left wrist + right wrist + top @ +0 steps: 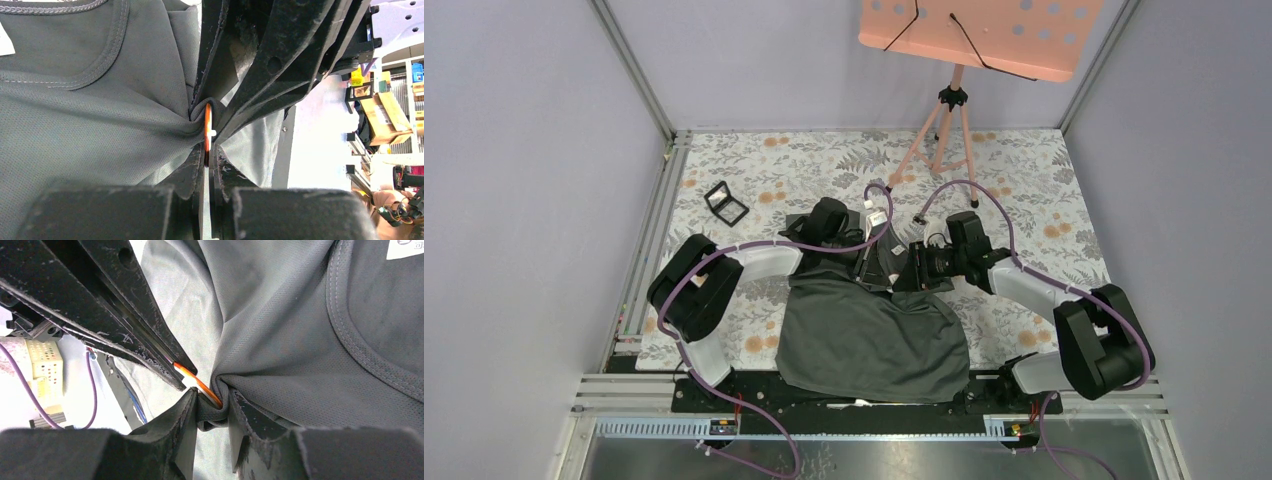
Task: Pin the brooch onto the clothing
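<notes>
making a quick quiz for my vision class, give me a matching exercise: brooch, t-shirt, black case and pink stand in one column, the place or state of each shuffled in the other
Things:
1. brooch
2. T-shirt
3. black case
4. pink stand

Places or states:
A. on the floral cloth, far left, touched by nothing
B. standing at the far edge
C. edge-on between the left fingers
D. a fold of it bunched between the right fingers

Pairs: 1-C, 2-D, 3-A, 4-B

Brooch (207,125) against bunched clothing (75,140) — between left end effector (207,160) and right end effector (212,405).
</notes>
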Action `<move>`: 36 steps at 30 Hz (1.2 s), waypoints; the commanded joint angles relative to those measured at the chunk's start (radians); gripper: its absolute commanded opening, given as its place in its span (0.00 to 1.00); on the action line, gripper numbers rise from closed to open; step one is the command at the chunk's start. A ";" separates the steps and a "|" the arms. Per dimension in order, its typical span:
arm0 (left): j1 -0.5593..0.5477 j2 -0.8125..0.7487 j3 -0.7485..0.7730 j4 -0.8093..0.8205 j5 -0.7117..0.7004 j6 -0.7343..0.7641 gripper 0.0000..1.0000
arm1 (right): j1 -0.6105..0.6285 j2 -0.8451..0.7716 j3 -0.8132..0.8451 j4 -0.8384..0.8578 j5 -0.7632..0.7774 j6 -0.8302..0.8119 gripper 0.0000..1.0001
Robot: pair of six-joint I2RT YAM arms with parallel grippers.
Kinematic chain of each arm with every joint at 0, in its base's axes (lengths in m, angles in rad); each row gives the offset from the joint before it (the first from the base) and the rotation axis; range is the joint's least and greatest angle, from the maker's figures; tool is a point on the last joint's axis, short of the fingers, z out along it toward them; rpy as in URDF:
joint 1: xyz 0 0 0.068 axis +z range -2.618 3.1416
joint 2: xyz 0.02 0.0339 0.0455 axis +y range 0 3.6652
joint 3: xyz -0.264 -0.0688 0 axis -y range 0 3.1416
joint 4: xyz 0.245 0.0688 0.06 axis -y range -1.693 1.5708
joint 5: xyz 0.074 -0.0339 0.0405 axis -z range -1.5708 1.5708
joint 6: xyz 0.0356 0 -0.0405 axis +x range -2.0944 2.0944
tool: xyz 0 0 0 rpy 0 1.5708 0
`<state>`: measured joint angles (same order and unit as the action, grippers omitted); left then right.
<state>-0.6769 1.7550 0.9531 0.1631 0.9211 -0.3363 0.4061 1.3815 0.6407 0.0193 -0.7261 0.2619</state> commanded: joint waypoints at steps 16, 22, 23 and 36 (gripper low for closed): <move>-0.041 -0.082 0.040 -0.002 0.074 0.025 0.00 | 0.005 0.010 0.061 -0.043 0.188 -0.001 0.29; -0.038 -0.086 0.047 -0.054 -0.099 0.019 0.00 | 0.004 -0.082 0.039 -0.051 0.221 0.020 0.47; -0.038 -0.090 0.046 -0.062 -0.133 0.019 0.01 | 0.005 -0.111 0.033 -0.062 0.237 0.026 0.51; -0.026 -0.438 -0.075 -0.184 -0.634 0.026 0.96 | 0.004 -0.521 0.095 -0.494 0.713 0.117 0.75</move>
<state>-0.7147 1.4387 0.9043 0.0219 0.5163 -0.3122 0.4126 0.8928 0.6746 -0.2775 -0.2211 0.3374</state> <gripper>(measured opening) 0.935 0.731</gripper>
